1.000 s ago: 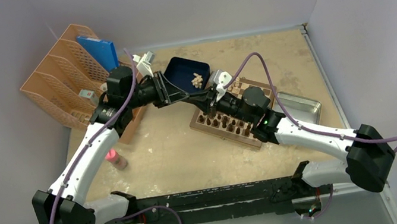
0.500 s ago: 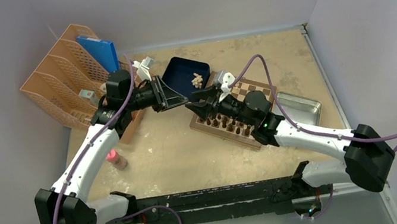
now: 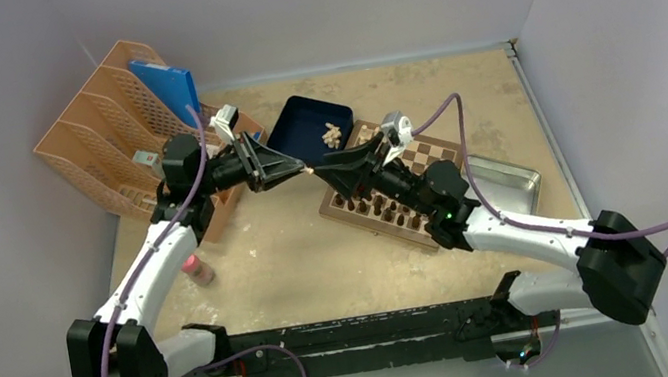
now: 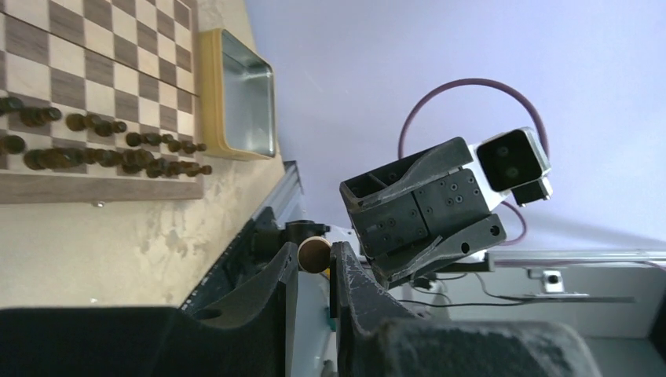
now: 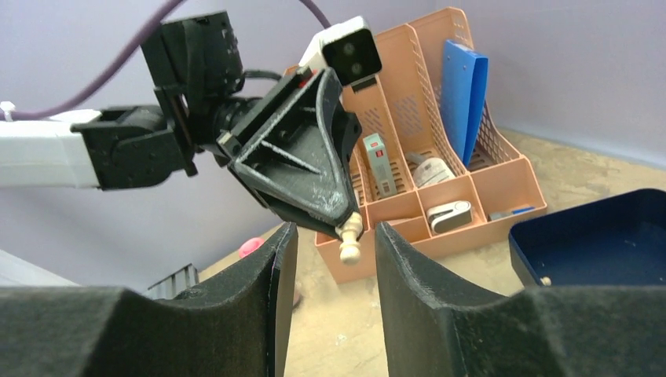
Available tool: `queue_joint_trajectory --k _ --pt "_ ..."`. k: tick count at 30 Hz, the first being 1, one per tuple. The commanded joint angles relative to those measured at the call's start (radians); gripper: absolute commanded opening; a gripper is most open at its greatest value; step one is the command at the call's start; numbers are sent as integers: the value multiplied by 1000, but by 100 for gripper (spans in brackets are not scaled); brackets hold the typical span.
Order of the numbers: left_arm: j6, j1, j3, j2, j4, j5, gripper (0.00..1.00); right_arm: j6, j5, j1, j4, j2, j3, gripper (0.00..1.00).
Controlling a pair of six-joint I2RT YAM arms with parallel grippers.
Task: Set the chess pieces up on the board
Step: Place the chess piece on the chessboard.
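My left gripper (image 3: pixel 303 166) is shut on a pale cream chess piece (image 3: pixel 308 166) and holds it in the air left of the board (image 3: pixel 427 149). In the left wrist view the piece's round base (image 4: pixel 315 256) shows between the fingertips. My right gripper (image 3: pixel 321 162) is open and faces the left one tip to tip. In the right wrist view the piece (image 5: pixel 349 242) hangs from the left gripper (image 5: pixel 302 169) in line with the gap of my right gripper (image 5: pixel 330 236), touching neither finger. More cream pieces (image 3: pixel 332 134) lie in the blue tray (image 3: pixel 304 117). Dark pieces (image 3: pixel 383 206) stand on the board's near rows.
An orange desk organizer (image 3: pixel 114 132) stands at the back left, close behind the left arm. A shiny metal tray (image 3: pixel 506 179) lies right of the board. A pink object (image 3: pixel 193 268) lies on the table by the left arm.
My left gripper has stayed at about the same spot with the cream piece. My right gripper has barely moved and still faces it.
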Motion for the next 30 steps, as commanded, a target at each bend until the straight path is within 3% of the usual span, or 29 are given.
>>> queue_joint_trajectory --k 1,9,19,30 --pt "-182 17 -52 -25 236 86 1 22 -3 -2 136 20 9 43" --pt "-319 20 -131 -40 386 92 0 60 -20 -2 224 82 20 39" --pt "-346 20 -154 -44 416 72 0 73 -67 -1 256 109 15 31" --pt "-369 24 -189 -36 463 58 0 103 -134 -1 273 158 19 30"
